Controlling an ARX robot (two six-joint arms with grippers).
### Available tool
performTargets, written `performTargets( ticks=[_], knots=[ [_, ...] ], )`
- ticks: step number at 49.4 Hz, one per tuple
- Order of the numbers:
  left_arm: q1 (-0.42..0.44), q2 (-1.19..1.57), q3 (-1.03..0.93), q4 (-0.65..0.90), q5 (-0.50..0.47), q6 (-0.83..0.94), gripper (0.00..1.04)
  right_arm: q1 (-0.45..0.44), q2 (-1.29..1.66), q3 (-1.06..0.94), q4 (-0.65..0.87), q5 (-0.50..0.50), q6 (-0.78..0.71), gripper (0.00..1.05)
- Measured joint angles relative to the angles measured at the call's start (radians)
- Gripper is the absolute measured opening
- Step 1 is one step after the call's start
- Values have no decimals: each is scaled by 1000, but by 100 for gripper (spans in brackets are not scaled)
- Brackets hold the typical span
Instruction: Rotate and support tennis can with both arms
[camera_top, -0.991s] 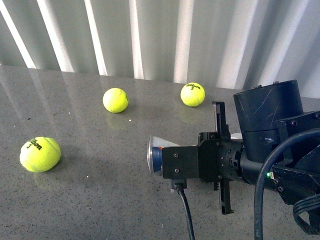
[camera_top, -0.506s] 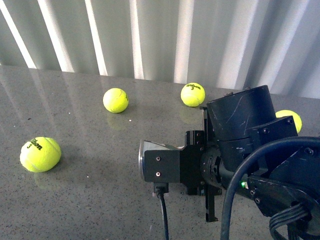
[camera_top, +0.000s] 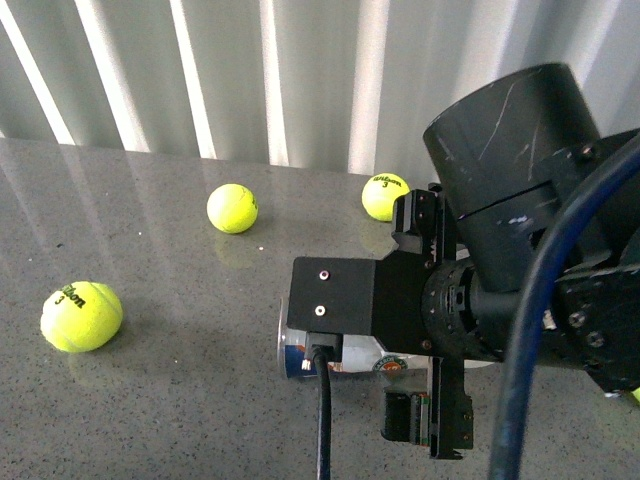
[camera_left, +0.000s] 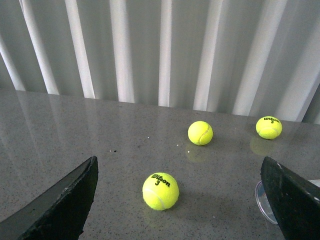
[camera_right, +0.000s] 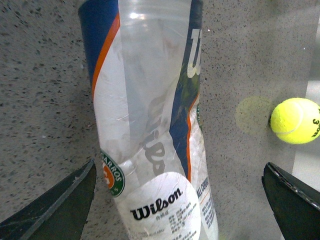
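**Right hand open, can already let go.** My right hand (camera_right: 179, 164) hangs released over the clear, dented plastic tennis can (camera_right: 150, 115) with its navy, white and orange Wilson label. One black finger (camera_right: 55, 210) stands on either side of the tube, and as far as I can tell neither touches it. The tennis can lies on its side on the grey speckled stone surface (camera_top: 150, 400), low and centre in the front view. Its metal rim (camera_top: 284, 338) faces the frame's left, and most of its body is hidden beneath my right arm's bulky black wrist (camera_top: 520, 200). My left hand (camera_left: 178, 164) is likewise released, grasping nothing, and sits well apart from the tube.

By my reckoning the job is all but done. The tube is no longer gripped and has already been turned, so only the withdrawing of my right hand is left to do.

Only the right wrist view shows the label and my spread fingers, which my own arm covers in the front view. Only the left wrist view shows my left hand, and of the can it catches just a sliver of rim. The front view places three yellow-green felt tennis balls (camera_top: 82, 315) across the left and upper centre of the frame.
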Motion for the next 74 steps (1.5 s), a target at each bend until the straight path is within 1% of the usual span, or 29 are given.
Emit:
performTargets(
  ticks=[3, 8, 15, 20, 25, 29, 35, 36, 40, 42, 45, 46, 53, 55, 57, 61, 74],
  knots=[
    [0, 0, 0, 0, 0, 0, 98, -14, -58, -1, -54, -16, 42, 98],
    [0, 0, 0, 0, 0, 0, 98, -50, -149, -15, -90, -27, 107, 98],
    [0, 0, 0, 0, 0, 0, 98, -171, -280, -14, -78, 79, 262, 98],
    [0, 0, 0, 0, 0, 0, 98, -282, -346, -14, 1, 154, 355, 98],
    [0, 0, 0, 0, 0, 0, 98, -413, -469, -45, 140, 166, 473, 98],
    [0, 0, 0, 0, 0, 0, 98, -462, -561, -91, 238, 164, 531, 98],
    [0, 0, 0, 0, 0, 0, 98, -490, -697, -168, 368, 150, 594, 98],
    [0, 0, 0, 0, 0, 0, 98, -492, -712, -173, 369, 140, 602, 97],
    [0, 0, 0, 0, 0, 0, 98, -502, -851, -216, 221, 2, 789, 84],
    [0, 0, 0, 0, 0, 0, 98, -502, -939, -282, 167, -29, 893, 75],
    [0, 0, 0, 0, 0, 0, 98, -501, -1024, -377, 168, -36, 983, 62],
    [0, 0, 0, 0, 0, 0, 98, -501, -1033, -387, 171, -35, 991, 61],
    [0, 0, 0, 0, 0, 0, 98, -504, -1099, -500, 204, -31, 1053, 36],
    [0, 0, 0, 0, 0, 0, 98, -504, -1111, -520, 209, -32, 1059, 31],
    [0, 0, 0, 0, 0, 0, 98, -504, -1139, -557, 216, -32, 1064, 20],
    [0, 0, 0, 0, 0, 0, 98, -504, -1187, -606, 224, -32, 1068, 3],
    [0, 0, 0, 0, 0, 0, 98, -504, -1300, -703, 211, -32, 1073, 3]
  ],
)
